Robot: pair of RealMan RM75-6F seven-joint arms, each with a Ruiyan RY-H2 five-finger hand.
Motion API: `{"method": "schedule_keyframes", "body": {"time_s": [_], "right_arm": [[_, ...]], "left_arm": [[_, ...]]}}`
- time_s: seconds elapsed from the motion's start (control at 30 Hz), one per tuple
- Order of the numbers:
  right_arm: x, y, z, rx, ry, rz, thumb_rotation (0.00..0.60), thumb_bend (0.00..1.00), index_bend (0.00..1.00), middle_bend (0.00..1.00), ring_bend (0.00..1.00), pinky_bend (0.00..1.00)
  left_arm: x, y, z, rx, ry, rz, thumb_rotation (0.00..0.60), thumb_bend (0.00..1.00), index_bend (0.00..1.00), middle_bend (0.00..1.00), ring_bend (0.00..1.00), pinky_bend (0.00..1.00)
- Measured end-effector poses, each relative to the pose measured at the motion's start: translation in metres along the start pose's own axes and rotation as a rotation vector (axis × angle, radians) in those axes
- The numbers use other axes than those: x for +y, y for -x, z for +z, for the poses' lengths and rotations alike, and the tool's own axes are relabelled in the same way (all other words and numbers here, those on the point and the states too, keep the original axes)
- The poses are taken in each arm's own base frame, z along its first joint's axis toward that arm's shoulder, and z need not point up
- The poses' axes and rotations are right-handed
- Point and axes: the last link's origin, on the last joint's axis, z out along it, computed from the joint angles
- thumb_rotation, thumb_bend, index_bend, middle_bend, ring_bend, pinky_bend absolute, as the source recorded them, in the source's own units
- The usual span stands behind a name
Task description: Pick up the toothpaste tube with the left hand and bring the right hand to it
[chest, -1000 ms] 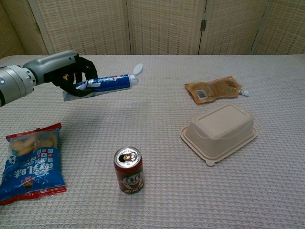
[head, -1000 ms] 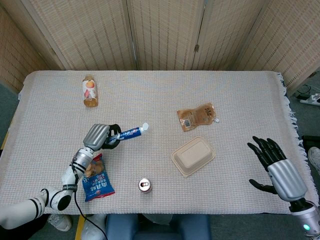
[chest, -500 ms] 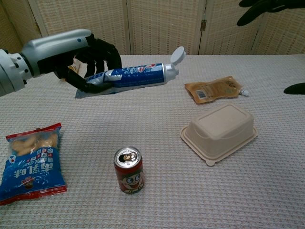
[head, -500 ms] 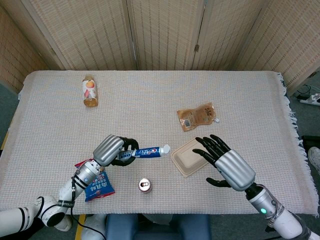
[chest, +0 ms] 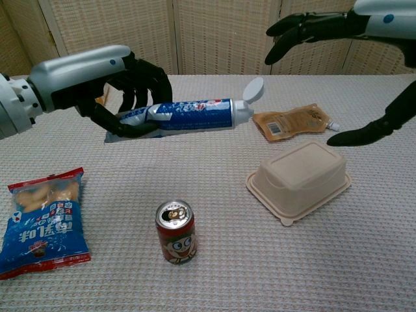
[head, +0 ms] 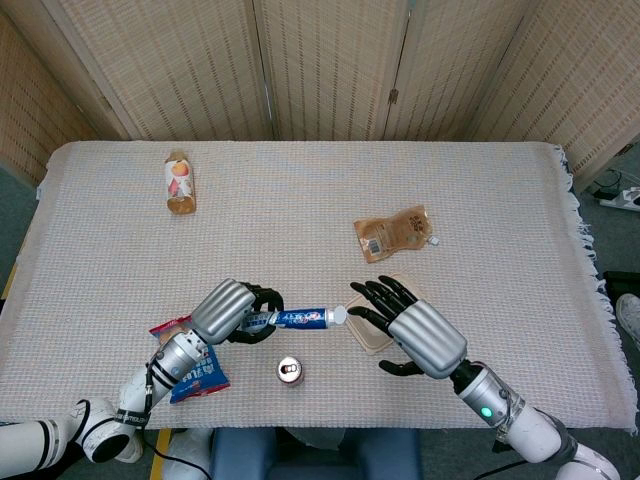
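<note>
While the left hand (chest: 107, 84) wraps dark curled fingers (chest: 153, 81) around its crimped tail end, the toothpaste tube (chest: 188, 114) hangs in the air clear of the woven tablecloth (head: 300, 200), lying roughly level, a soft blue-and-white plastic cylinder with a white flip cap (chest: 253, 90) tipped open at the far end from the grip. Right hand (head: 412, 330) holds nothing, fingers spread apart, fingertips (head: 358, 290) just beside the cap in the head view; touching or not, cannot tell. Below the right hand's fingers sits a beige moulded clamshell box (chest: 300, 177), matte, rounded corners, flanged rim. Beyond those fingers lies a flat glossy brown spout pouch (chest: 289, 122). Under the tube, between the two hands, stands a red printed metal can (chest: 175, 231), upright, top opened. Beneath the left wrist lies a crinkly blue snack bag (chest: 41, 221), flat. Far past the left fingers, near the table's back edge, a small orange-labelled bottle (head: 180, 182) lies on its side. Wide bare cloth opens behind both hands; fringe runs along the cloth's right edge.
</note>
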Motion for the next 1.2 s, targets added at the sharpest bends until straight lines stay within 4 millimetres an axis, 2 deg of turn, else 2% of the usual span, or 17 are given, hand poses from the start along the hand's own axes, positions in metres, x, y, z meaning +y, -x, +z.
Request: {"method": "schedule_keyframes", "body": {"time_s": [0.37, 0.87, 1.2], "right_arm": [[-0.007, 0.008, 0.015, -0.041, -0.011, -0.006, 0.6, 0.25, 0.21, 0.05, 0.02, 0.0], [0.007, 0.015, 0.008, -0.073, 0.06, 0.001, 0.6, 0.25, 0.21, 0.05, 0.02, 0.0], [0.006, 0.021, 0.013, -0.072, 0.049, 0.042, 0.6, 0.25, 0.21, 0.05, 0.02, 0.0]], "left_arm": [[0.004, 0.002, 0.001, 0.003, 0.004, -0.005, 0.6, 0.8, 0.75, 0.78, 0.7, 0.72], [0.003, 0.0, -0.006, 0.017, 0.015, -0.042, 0.6, 0.8, 0.75, 0.78, 0.7, 0.72], [0.006, -0.002, -0.005, 0.041, 0.02, -0.107, 0.6, 0.8, 0.75, 0.78, 0.7, 0.72]]}}
